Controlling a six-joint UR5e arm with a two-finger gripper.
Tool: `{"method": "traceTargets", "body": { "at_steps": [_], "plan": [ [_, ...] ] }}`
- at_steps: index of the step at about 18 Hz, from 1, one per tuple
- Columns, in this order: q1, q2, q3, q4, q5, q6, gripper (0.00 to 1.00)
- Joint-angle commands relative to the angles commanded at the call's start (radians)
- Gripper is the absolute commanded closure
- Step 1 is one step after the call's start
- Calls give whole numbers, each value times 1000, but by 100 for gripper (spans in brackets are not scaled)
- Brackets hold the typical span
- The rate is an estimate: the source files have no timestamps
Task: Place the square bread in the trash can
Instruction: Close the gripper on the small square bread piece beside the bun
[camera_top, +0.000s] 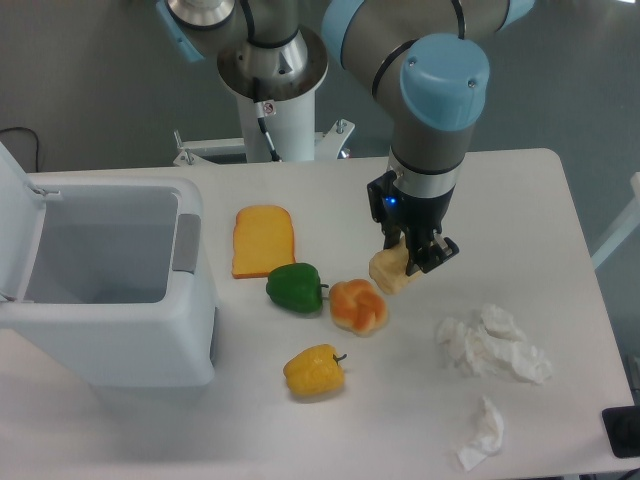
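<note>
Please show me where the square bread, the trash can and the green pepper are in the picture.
square bread (387, 270): fixed camera view, on its pale lower left part, below the gripper.
trash can (190, 243): fixed camera view, on the grey panel of its right rim.
green pepper (293, 286): fixed camera view, on the middle of its body.

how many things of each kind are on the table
breads: 3, toast, bun, square bread in the gripper
peppers: 2, green, yellow
tissues: 2, big, small
trash can: 1
total: 8
</note>
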Motion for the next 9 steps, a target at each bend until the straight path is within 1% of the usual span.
{"method": "traceTargets", "body": {
  "at_steps": [9],
  "plan": [
    [-8, 2, 6, 0, 0, -40, 51]
  ]
}}
